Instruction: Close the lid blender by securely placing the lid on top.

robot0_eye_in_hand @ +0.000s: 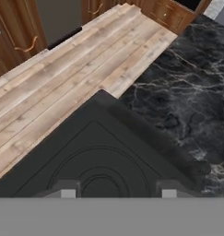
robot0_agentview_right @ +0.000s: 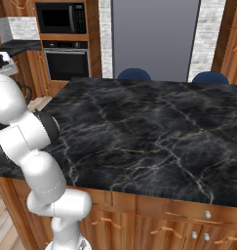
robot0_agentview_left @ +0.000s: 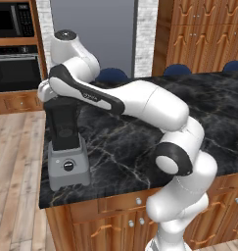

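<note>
Above the blender (robot0_agentview_left: 66,147), the arm hides the gripper (robot0_eye_in_hand: 115,193) (grip unclear, fingertips cropped over the lid (robot0_eye_in_hand: 99,156)).

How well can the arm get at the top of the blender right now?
Probably well. The gripper hangs right above the lid on the blender, with nothing between them. Whether its fingers are gripping the lid is unclear.
</note>
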### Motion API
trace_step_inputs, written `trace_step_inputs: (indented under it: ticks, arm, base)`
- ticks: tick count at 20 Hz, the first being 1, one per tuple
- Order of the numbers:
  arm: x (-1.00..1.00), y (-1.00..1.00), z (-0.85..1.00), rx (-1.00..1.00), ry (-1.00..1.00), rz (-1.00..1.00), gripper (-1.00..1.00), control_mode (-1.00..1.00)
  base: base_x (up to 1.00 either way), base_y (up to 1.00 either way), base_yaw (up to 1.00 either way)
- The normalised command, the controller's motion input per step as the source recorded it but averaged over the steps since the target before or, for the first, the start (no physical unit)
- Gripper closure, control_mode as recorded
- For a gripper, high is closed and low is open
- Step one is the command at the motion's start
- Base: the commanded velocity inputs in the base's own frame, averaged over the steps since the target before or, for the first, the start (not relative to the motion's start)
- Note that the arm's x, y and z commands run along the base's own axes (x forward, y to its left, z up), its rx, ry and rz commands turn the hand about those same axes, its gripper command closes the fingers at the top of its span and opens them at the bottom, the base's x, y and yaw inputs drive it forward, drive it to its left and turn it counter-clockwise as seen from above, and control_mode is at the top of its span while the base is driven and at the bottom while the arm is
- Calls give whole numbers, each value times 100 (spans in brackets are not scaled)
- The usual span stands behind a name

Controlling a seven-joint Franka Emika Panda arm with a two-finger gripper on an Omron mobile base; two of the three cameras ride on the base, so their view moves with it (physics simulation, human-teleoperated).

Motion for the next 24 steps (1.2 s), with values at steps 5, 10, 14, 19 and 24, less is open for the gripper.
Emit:
trace_step_inputs:
  ticks: [5, 10, 14, 19, 24]
  arm:
    - [-21, -1, 0, 0, -7, 0, -100, -100]
    - [-84, -23, 17, 9, -11, 0, -100, -100]
    - [-81, -56, 0, 18, -7, 0, -100, -100]
    - [-54, -100, -21, 12, -11, 0, -100, -100]
    - [-25, -100, -33, 4, -12, 0, -100, -100]
  base:
    - [0, 0, 0]
    - [0, 0, 0]
    - [0, 0, 0]
    - [0, 0, 0]
    - [0, 0, 0]
